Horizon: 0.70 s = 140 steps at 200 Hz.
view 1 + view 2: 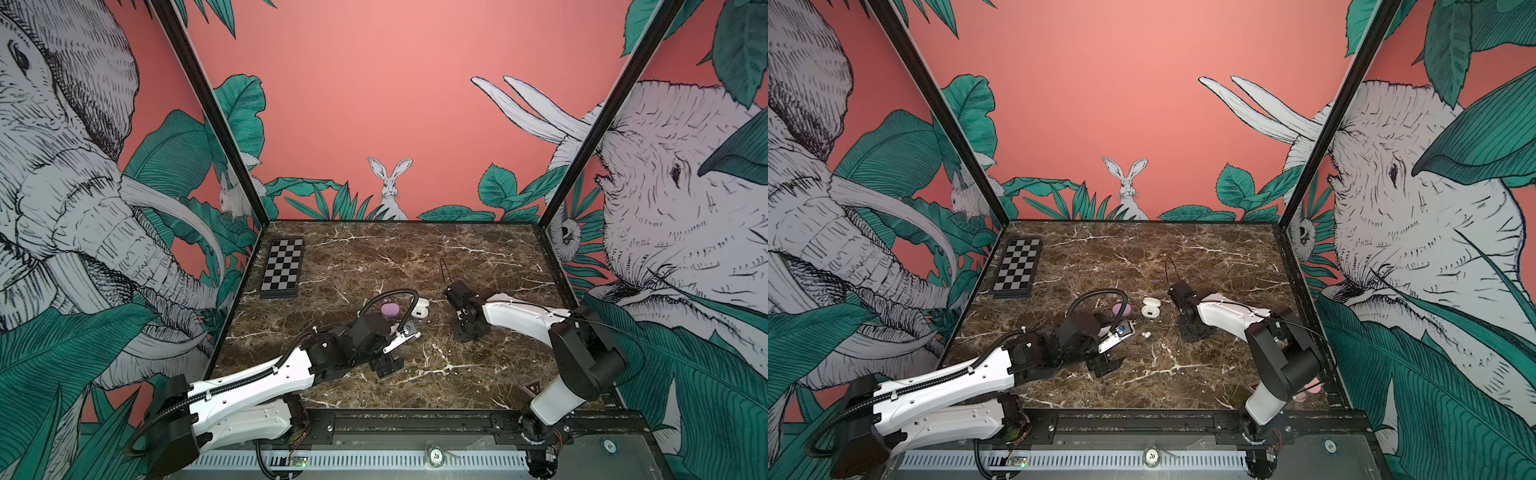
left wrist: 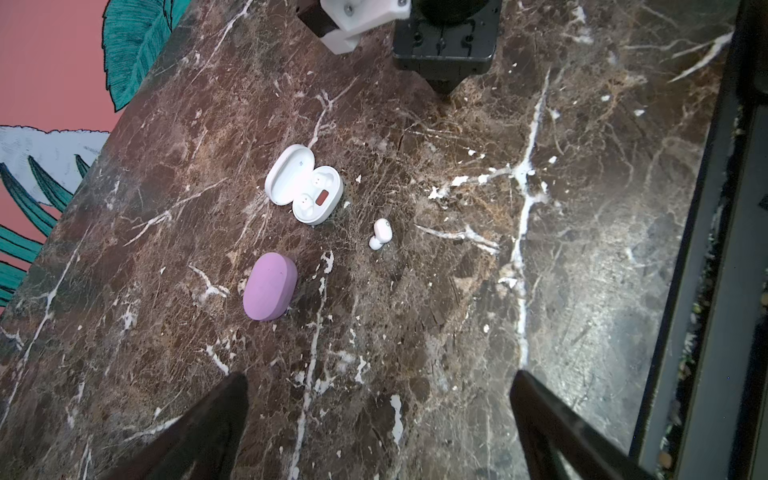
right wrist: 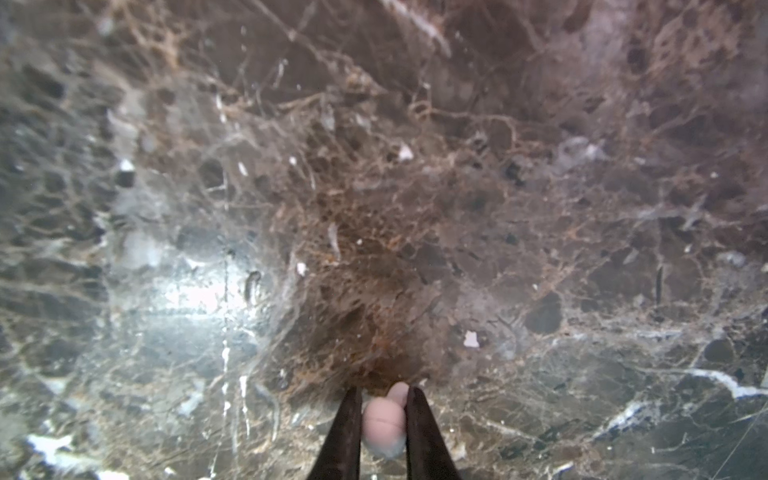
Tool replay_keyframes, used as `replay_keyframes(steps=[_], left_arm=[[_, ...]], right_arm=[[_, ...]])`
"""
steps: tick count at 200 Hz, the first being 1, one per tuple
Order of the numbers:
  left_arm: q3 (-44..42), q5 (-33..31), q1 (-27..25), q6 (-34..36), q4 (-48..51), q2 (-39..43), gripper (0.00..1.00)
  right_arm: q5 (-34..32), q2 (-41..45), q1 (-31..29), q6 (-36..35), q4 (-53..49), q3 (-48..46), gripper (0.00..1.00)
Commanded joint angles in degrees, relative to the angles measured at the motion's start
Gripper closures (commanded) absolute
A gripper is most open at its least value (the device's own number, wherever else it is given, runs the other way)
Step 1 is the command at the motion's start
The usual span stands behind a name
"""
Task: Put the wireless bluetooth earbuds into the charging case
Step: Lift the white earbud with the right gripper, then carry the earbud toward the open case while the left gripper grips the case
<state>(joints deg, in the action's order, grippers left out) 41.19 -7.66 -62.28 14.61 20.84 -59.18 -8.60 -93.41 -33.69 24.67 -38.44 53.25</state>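
- Right end effector (image 3: pixel 383 390): down at the tabletop (image 1: pixel 415 257), its two dark fingers (image 3: pixel 345 432) drawn in on the flanks of a white bud (image 3: pixel 384 424) (it reads pinkish in this light). I count that as clamped, though I cannot tell whether the bud is off the marble.
- White bud, lie: its long axis runs along my fingers, with the small tip poking out past the fingertips.
- Left end effector (image 2: pixel 379 376): jaws wide apart and holding nothing, raised well above the middle of the tabletop.
- White case (image 1: pixel 1148 309): lid open, both sockets bare in the left wrist view. In both top views it lies left of my right end effector and a little farther back, near but apart.
- Purple case (image 1: pixel 390 309): lid closed, just left of the white case and close to my left arm.
- Other white bud (image 2: pixel 380 235): loose on the tabletop near the white case, between my two end effectors (the left is nearer).
- Judgement: the held bud likely belongs in the white case, which is open. The carry would then run leftward to the white case.
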Motion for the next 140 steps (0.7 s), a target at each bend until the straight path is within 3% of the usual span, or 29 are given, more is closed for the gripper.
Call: replay_keyframes(steps=[1,71,140], left_arm=[[-0.4,-0.3,-0.2,0.6,-0.6,0.2,0.01],[-0.2,-0.3,-0.2,0.7,-0.6,0.2,0.01],[-0.3,-0.4,-0.2,0.8,-0.6,0.3,0.01]], right_arm=[[-0.6,1.2,0.3,0.0,-2.8,1.8,0.84],[1.1,4.0,0.3,-0.1,-4.9,3.9,0.86],[6.8,4.4,0.3,-0.3,-4.2,5.2,0.86]])
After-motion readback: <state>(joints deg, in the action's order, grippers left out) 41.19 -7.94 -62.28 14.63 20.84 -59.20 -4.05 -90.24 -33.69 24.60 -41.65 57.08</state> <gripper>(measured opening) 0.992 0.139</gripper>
